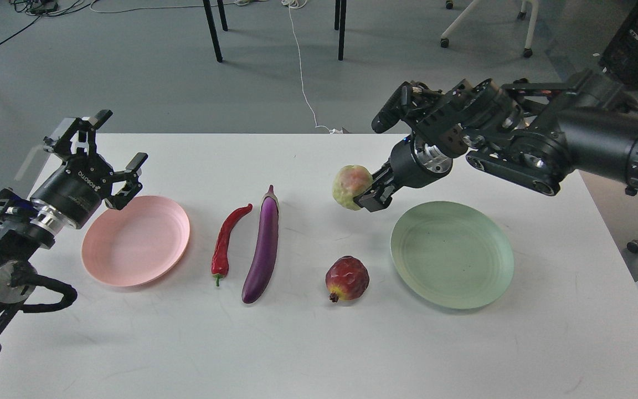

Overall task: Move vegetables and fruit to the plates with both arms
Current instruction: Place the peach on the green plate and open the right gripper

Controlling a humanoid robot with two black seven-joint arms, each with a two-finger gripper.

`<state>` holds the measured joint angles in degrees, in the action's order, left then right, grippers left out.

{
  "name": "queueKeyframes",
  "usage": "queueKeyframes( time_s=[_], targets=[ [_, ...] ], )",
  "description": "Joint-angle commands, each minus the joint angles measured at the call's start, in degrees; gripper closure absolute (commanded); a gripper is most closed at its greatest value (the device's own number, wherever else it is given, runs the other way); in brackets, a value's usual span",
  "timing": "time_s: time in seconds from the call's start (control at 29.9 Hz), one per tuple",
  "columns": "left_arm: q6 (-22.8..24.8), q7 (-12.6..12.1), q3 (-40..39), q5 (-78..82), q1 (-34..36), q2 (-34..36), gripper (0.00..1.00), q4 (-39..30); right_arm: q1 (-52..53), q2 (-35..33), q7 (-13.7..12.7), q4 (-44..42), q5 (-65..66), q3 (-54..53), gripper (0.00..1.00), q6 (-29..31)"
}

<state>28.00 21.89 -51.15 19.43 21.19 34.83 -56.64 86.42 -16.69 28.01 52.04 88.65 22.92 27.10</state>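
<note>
My right gripper [364,192] is shut on the pale yellow-green fruit [350,186] and holds it in the air, above the table between the eggplant and the mint green plate [452,255]. The dark red fruit [346,279] lies on the table left of that plate. The red chili pepper [226,240] and the purple eggplant [263,245] lie side by side at the centre. The pink plate [136,240] lies at the left. My left gripper [113,156] is open and empty, above the far left rim of the pink plate.
The white table [308,343] has bare surface along its front. Its far edge runs behind both grippers. Chair legs and cables are on the floor beyond.
</note>
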Motion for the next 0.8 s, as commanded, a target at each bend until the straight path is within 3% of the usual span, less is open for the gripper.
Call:
queueKeyframes(
  time_s=[0.0, 0.13, 0.23, 0.53, 0.63, 0.77],
  targets=[
    [0.00, -0.01, 0.00, 0.00, -0.01, -0.02, 0.02, -0.40, 0.24, -11.15, -0.01, 7.62, 0.47, 0.02, 0.49, 0.15],
    [0.00, -0.01, 0.00, 0.00, -0.01, -0.02, 0.02, -0.84, -0.90, -20.56, -0.01, 12.73, 3.97, 0.11, 0.49, 0.24],
    [0.00, -0.01, 0.09, 0.08, -0.01, -0.02, 0.02, -1.63, -4.23, -23.56, -0.01, 12.48, 6.45, 0.11, 0.49, 0.24],
    [0.00, -0.01, 0.09, 0.09, -0.01, 0.24, 0.02, -1.89, -8.46, -22.78, -0.01, 7.65, 6.45, -0.42, 0.46, -0.20],
    [0.00, -0.01, 0.00, 0.09, -0.01, 0.50, 0.02, -1.89, -9.60, -20.68, -0.01, 5.80, 6.45, -0.59, 0.36, -0.29],
    [0.00, -0.01, 0.09, 0.09, -0.09, 0.77, 0.02, -1.89, -10.66, -19.09, -0.01, 5.27, 6.36, -0.77, 0.10, -0.20]
  ],
)
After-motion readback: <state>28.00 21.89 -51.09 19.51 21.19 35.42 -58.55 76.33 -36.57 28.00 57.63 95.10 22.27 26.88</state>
